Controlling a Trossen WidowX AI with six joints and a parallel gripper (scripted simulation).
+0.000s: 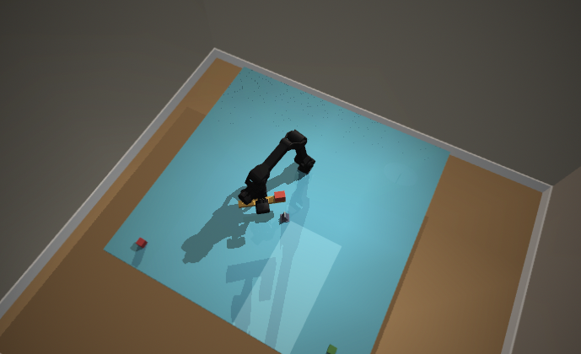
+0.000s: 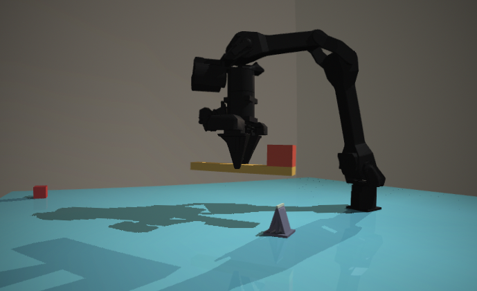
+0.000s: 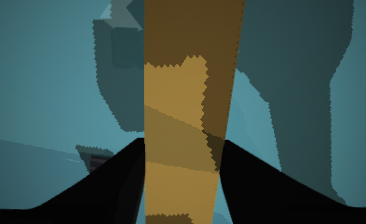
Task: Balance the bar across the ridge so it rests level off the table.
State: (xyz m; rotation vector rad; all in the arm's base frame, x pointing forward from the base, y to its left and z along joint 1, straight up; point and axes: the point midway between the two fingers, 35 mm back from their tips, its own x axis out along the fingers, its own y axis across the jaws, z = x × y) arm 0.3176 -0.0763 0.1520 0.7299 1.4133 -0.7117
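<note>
yellow bar [image 1: 277,200] [image 2: 211,168] [image 3: 179,110] between the two fingers of gripper [image 1: 261,200] [image 2: 240,166] [image 3: 182,147], pinched near its middle, red block [image 1: 279,196] [image 2: 281,155] on one end, all above blue table [image 1: 349,211] [image 2: 431,231] [image 3: 34,90]

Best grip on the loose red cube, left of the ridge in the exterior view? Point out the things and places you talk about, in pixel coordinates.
Probably two opposite upright sides, midway along, coming straight down. The red cube [image 1: 141,242] [image 2: 40,192] sits flat on the table [image 1: 349,211] [image 2: 431,245], its side faces look flat and parallel, and nothing stands against it or over it.

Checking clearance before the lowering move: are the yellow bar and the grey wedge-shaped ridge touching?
Apart. The exterior view shows table surface and wall between the yellow bar and the ridge.
</note>
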